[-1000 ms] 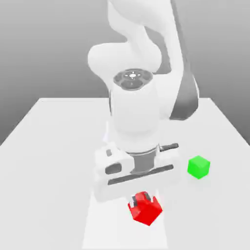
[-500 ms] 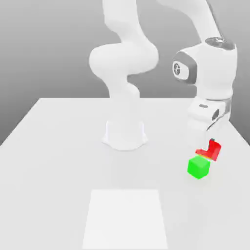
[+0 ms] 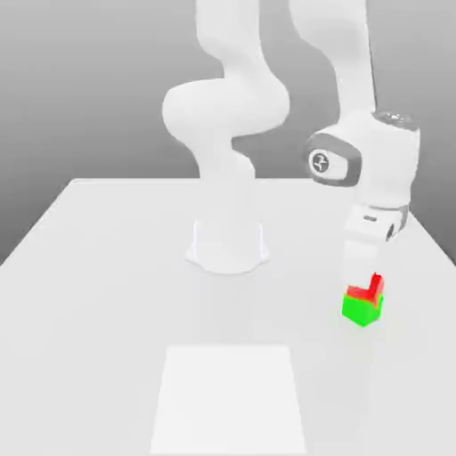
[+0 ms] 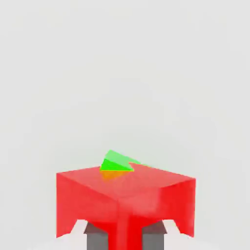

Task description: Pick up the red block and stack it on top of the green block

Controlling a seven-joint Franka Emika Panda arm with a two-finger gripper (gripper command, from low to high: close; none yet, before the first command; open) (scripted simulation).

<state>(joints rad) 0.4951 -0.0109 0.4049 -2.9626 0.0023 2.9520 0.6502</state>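
I count one red block (image 3: pixel 367 288), one green block (image 3: pixel 361 309), one arm and one gripper (image 3: pixel 361 267) on my screen. That is the whole tally of movable things.

The red block sits directly below my gripper, between its fingers, and rests on top of the green block. In the exterior view the red one shows as a small patch just above the green cube, partly covered by the pale hand coming down over it. Through the hand view I see the red block (image 4: pixel 126 202) close up, one vertical edge turned toward the camera, with a sliver of the green block (image 4: pixel 117 161) peeking past its far top edge. The stack looks slightly offset, red not squarely over green.

As for the fingers (image 4: pixel 97 239), I see their grey pads on either side of the red cube's near edge, low against it. Whether they press on the block or stand just clear of it, I cannot tell from these pictures.

The arm's base (image 3: pixel 228 242) stands well away from the gripper, toward the exterior view's left. The table (image 3: pixel 98 294) is flat, matte, very pale grey. A slightly brighter square patch (image 3: pixel 228 396) lies on it, on the near side of the base. Behind the table I have a plain grey backdrop (image 3: pixel 89 89), lighter toward the top.
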